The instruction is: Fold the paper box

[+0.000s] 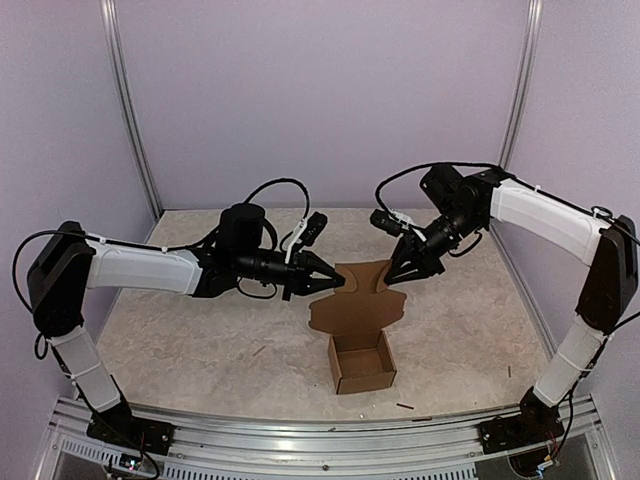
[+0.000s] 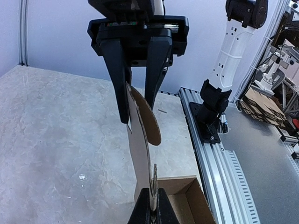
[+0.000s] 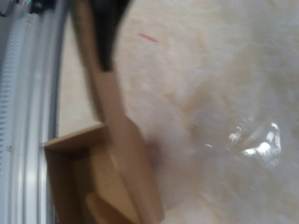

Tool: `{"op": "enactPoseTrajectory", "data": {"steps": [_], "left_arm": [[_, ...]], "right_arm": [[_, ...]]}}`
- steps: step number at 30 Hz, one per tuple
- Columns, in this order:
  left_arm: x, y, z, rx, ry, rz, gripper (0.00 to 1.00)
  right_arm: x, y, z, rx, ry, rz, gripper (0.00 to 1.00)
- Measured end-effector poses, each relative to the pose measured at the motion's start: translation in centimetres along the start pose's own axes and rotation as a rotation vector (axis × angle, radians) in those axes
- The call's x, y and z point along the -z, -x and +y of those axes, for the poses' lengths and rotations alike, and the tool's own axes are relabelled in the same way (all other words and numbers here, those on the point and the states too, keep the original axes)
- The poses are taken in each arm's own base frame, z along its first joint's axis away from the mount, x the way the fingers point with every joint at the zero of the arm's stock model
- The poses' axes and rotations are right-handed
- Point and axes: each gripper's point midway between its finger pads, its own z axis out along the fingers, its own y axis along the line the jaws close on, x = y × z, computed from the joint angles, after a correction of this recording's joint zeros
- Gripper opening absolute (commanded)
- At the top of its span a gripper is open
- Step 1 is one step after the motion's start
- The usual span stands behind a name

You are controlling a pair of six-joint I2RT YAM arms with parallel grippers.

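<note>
The paper box (image 1: 360, 372) stands on the table as a small open brown tray, its lid panel raised behind it. My left gripper (image 1: 338, 283) is shut on the panel's left edge; the left wrist view shows the cardboard (image 2: 139, 154) pinched between its fingers (image 2: 148, 207). My right gripper (image 1: 392, 278) is at the panel's right side. There its jaws (image 2: 138, 112) straddle the panel and a rounded flap with a narrow gap. The right wrist view is blurred: it shows the panel (image 3: 122, 154) and the tray below, and a dark finger of its own gripper at the top.
Tiny dark scraps lie on the table (image 1: 404, 406) (image 1: 258, 350). An aluminium rail (image 1: 300, 425) runs along the near edge just in front of the box. Lilac walls close in the back and both sides. The right arm's base (image 2: 210, 112) sits on that rail.
</note>
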Motion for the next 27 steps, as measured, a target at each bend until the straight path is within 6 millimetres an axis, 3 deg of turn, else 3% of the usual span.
{"op": "enactPoseTrajectory", "data": {"steps": [6, 18, 23, 27], "left_arm": [[0.5, 0.4, 0.6, 0.009, 0.008, -0.016, 0.0], [0.4, -0.1, 1.9, 0.039, 0.058, -0.015, 0.0], [0.3, -0.3, 2.0, 0.045, 0.049, -0.015, 0.18], [-0.3, -0.9, 2.5, 0.07, 0.043, 0.005, 0.13]], "right_arm": [[0.2, 0.8, 1.1, 0.044, 0.053, -0.034, 0.0], [0.0, 0.6, 0.1, 0.009, 0.011, -0.017, 0.0], [0.0, 0.6, 0.1, 0.013, 0.011, -0.016, 0.0], [-0.1, 0.8, 0.3, 0.025, 0.025, -0.031, 0.0]]}}
